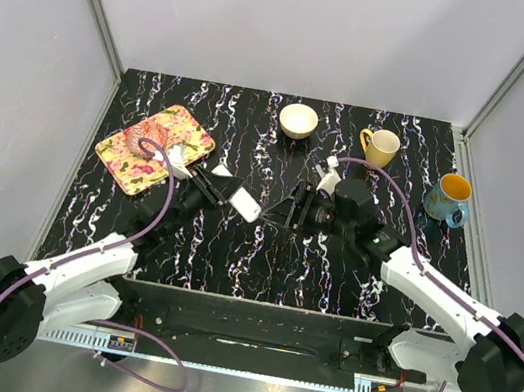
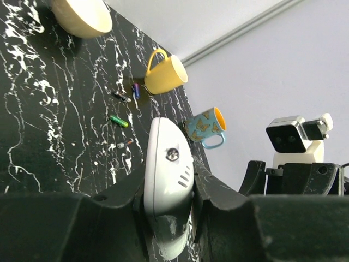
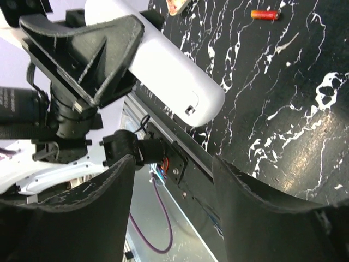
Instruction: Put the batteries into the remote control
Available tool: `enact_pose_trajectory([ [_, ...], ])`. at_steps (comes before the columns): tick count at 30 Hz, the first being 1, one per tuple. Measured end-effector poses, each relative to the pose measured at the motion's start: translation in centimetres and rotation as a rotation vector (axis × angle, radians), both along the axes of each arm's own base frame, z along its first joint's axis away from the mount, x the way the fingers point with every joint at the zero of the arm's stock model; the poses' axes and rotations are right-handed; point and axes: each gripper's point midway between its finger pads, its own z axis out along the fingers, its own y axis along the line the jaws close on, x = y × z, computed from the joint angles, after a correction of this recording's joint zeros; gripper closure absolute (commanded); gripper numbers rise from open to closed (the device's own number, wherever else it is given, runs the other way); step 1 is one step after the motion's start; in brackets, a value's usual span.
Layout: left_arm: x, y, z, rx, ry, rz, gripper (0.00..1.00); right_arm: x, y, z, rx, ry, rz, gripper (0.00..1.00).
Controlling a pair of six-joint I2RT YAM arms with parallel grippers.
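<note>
**Remote clamped in left tool, batteries loose on the desk**

The left tool [image 2: 168,202] is clenched on the remote control [image 2: 166,174], one finger pressed against each long side, holding it over the desk [image 1: 261,257]. The right tool [image 3: 173,164] is released, its fingers spread wide with nothing between them, facing the remote control's free end from near by.

The top view shows both tools meeting over the middle of the desk. A floral tray [image 1: 154,149] lies at the far left, and a cream bowl [image 1: 298,120], a yellow mug [image 1: 380,147] and a blue mug [image 1: 448,197] stand along the far side.

Only the left wrist view shows most of the batteries [image 2: 118,120]. A green one lies flat on the desk near the yellow mug, with a darker one just beyond it. That view also shows a screw in the remote control's plain back and butterflies printed on the blue mug.

The right wrist view alone shows a small notch at the remote control's end; it also shows a red battery [image 3: 265,15] lying on the desk.

Any print on the batteries is too small to read.
</note>
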Motion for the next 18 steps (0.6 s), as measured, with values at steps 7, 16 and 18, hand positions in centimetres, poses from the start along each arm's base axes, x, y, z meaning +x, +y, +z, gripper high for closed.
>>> enact_pose_trajectory([
  [7, 0.5, 0.8, -0.7, 0.026, -0.003, 0.073, 1.0, 1.6, 1.1, 0.4, 0.057, 0.024, -0.054, 0.23],
  [16, 0.5, 0.7, -0.2, 0.017, -0.017, 0.073, 1.0, 3.0, 2.6, -1.1, 0.085, 0.084, -0.072, 0.26],
  [18, 0.5, 0.7, -0.1, 0.016, -0.024, 0.073, 1.0, 3.1, 2.8, -1.2, 0.093, 0.089, -0.07, 0.27],
])
